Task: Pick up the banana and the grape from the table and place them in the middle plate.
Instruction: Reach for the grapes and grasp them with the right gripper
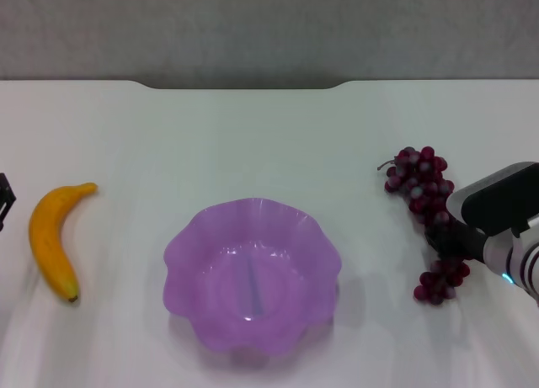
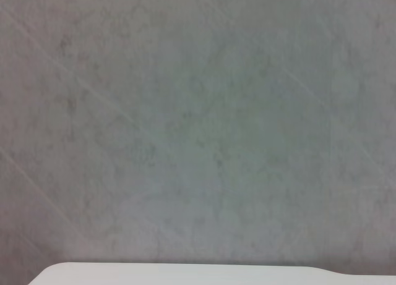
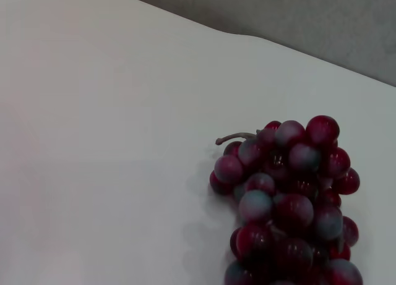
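Head view: nearest, the empty purple plate (image 1: 253, 274) sits mid-table (image 1: 253, 135); the banana (image 1: 50, 241) lies left, the left gripper (image 1: 4, 201) parked at that edge. Right, the right gripper (image 1: 446, 238) hangs over the grapes' (image 1: 425, 190) middle, fingers hidden, grip unknowable. Grape pickup seems underway: closing, then lifting plateward.
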Robot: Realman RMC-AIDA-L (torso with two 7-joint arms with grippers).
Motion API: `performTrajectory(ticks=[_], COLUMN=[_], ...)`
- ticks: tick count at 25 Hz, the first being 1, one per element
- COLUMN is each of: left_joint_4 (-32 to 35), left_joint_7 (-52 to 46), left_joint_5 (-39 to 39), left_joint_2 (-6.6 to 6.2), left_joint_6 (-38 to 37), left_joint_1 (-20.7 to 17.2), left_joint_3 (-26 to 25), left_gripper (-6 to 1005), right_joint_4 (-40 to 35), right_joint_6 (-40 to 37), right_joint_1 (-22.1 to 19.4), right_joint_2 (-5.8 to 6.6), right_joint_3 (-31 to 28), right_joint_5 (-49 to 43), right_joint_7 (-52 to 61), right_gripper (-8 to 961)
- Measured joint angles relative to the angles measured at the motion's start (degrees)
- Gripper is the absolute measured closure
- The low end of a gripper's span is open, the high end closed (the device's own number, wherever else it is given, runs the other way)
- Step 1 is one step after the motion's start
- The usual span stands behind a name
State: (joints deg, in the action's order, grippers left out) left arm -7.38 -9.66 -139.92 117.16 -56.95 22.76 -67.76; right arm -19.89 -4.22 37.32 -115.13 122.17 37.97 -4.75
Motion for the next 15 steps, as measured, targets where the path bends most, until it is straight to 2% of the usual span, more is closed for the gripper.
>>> performTrajectory(ticks=[15], left_joint_4=[0.00], left_joint_7=[0.00], left_joint_5=[0.00], left_joint_2=[0.00], left_joint_6=[0.00], left_joint_1=[-0.28], left_joint_3=[0.00], left_gripper=[148], right_joint_4=[-0.33], right_joint_6=[-1.35], right_joint_1=[1.17], right_joint_2=[0.41], right_joint_3=[-0.27], right_joint_5=[-0.09], right_joint_7=[-0.08], right_gripper=[524])
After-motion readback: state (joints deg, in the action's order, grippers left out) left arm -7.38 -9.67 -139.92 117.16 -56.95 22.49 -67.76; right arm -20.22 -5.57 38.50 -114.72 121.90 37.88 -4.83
